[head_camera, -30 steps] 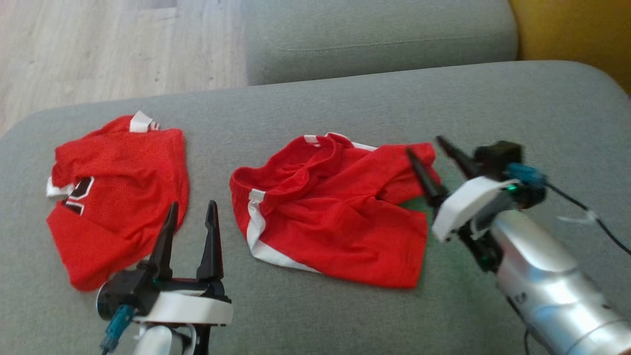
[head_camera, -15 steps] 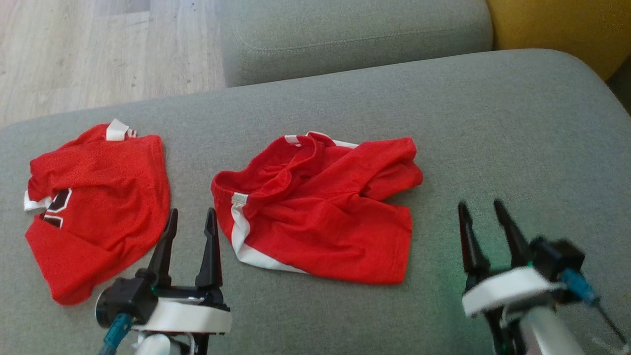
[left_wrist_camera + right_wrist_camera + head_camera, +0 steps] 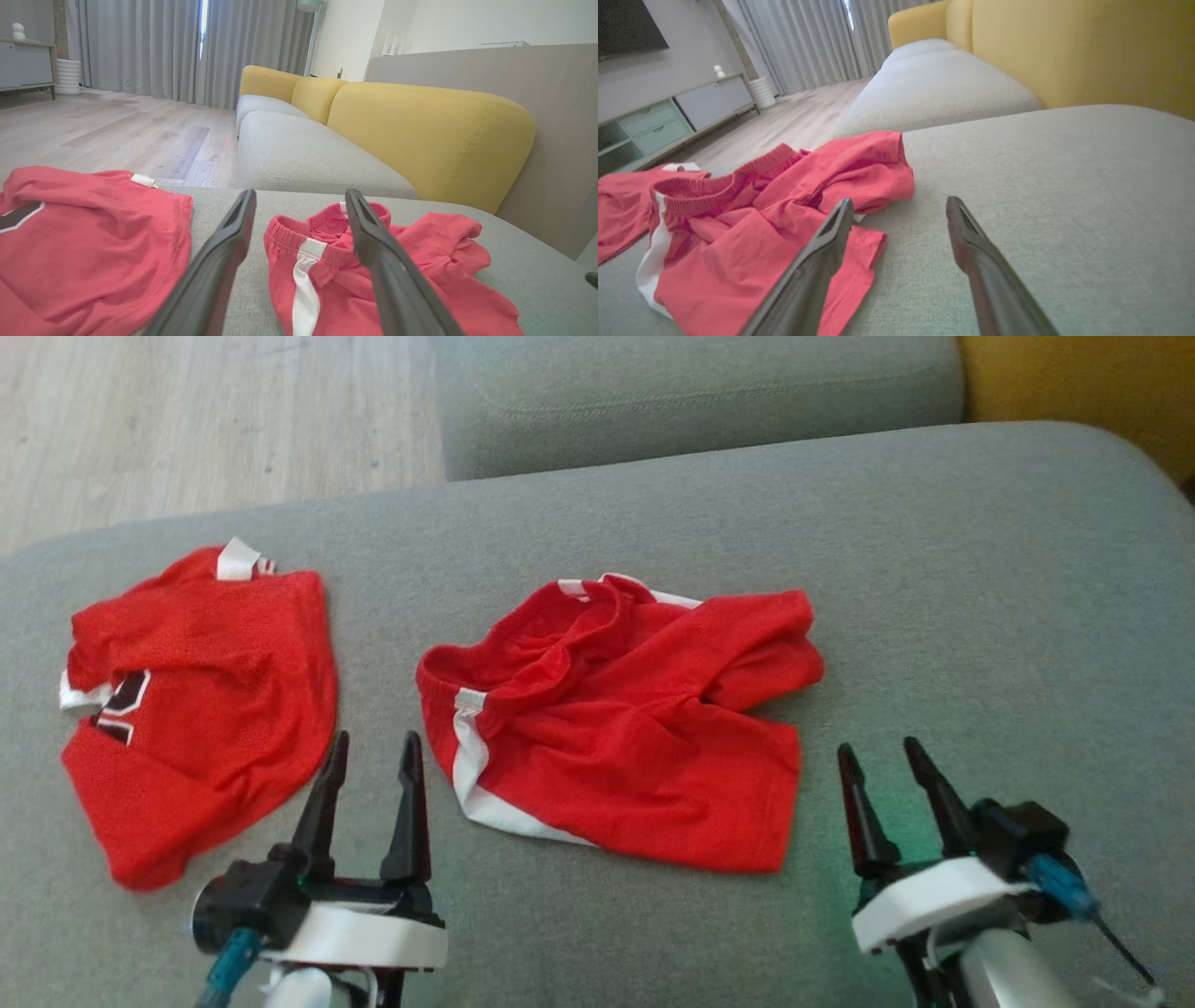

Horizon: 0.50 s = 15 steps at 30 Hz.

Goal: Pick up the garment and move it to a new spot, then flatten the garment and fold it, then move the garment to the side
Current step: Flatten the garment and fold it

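Left gripper (image 3: 375, 739), right gripper (image 3: 878, 747): both spread wide, empty. Red shorts (image 3: 616, 719) lie crumpled between them. Advice: pinch waistband (image 3: 431, 681) just right of left fingers and leg hem (image 3: 784, 803) just left of right fingers, then pull flat.

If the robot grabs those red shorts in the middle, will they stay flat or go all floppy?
Probably floppy: the red shorts lie rumpled in soft folds on the grey cushion, so they would likely droop from wherever they are pinched. They look thin, so probably light.
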{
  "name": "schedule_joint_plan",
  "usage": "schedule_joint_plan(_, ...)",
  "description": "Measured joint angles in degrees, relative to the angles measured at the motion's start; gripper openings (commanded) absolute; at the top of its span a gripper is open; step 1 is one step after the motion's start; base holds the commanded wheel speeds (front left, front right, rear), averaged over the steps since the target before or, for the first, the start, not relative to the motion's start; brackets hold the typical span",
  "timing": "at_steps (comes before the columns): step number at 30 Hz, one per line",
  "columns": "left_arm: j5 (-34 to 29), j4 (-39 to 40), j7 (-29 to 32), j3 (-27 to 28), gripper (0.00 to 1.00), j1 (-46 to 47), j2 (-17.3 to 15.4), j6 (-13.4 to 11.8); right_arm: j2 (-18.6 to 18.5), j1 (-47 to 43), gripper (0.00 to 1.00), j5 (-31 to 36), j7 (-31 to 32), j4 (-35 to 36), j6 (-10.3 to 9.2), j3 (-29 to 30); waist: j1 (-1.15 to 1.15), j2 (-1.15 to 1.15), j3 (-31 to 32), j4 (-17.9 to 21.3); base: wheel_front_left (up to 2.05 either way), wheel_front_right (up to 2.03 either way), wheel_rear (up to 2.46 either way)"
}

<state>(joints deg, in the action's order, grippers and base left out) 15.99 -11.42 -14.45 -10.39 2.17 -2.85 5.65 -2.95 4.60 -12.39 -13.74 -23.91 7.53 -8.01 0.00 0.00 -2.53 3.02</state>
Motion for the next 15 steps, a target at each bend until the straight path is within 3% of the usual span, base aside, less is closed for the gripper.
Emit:
schedule_joint_plan(7, 0.00, -0.94, 0.00, -1.29, 1.00, 1.22, 0.00, 0.08, 0.01, 5.90, 1.00, -2.88, 6.90, -7.77, 0.00, -2.49, 0.00, 0.00, -2.19, -2.60, 0.00, 0.00, 0.00)
schedule_joint_plan(15, 0.00, -1.83, 0.00, -2.14, 1.00, 3.14, 0.01, 0.09, -0.18, 9.16, 1.00, -7.56, 8.18, -13.49, 0.00, -4.69, 0.00, 0.00, -4.51, -5.80, 0.00, 0.00, 0.00)
